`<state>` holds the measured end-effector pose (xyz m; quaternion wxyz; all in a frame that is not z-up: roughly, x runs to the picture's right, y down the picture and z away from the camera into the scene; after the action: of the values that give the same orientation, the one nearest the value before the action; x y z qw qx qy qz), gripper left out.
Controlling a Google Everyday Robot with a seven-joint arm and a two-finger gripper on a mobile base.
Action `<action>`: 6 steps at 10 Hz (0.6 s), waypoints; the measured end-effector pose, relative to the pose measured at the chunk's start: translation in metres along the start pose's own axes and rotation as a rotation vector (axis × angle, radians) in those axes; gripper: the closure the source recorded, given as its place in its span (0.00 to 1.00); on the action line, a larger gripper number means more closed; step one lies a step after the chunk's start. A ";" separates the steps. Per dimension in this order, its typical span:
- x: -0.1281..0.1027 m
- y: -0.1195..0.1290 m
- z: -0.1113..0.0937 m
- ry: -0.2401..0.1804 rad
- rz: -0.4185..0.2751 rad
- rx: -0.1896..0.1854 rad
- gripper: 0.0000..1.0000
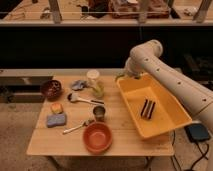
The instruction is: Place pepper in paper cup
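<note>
Standing near the table's (120, 142) far edge, the paper cup (93, 77) is upright with its rim open, and a yellow-green object (98, 90) sits against its near side. The pepper (120, 77) appears as a small green bit at the gripper (123, 76), which hangs over the far left corner of the yellow tray (165, 125), right of the cup and apart from it; whether its fingers are closed on the pepper cannot be told. Bare wood lies between cup and tray. The white arm (170, 80) runs from the right edge of view over the tray, where one striped block with dark edges lies. Left of the cup sit a grey cloth (79, 84) and a dark bowl (51, 89); in front of it lie a spoon (82, 99) and a small metal cup (99, 112). Toward the near edge sit an orange bowl (97, 137), a second spoon (77, 127), a blue sponge (56, 120) and an orange piece (56, 107).
</note>
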<state>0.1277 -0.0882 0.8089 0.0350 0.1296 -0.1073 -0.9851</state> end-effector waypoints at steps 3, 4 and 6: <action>0.000 0.014 0.008 0.168 -0.023 -0.046 1.00; -0.001 0.016 0.008 0.182 -0.025 -0.053 1.00; -0.001 0.016 0.009 0.184 -0.030 -0.050 1.00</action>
<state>0.1270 -0.1022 0.8212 0.0333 0.2202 -0.0772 -0.9718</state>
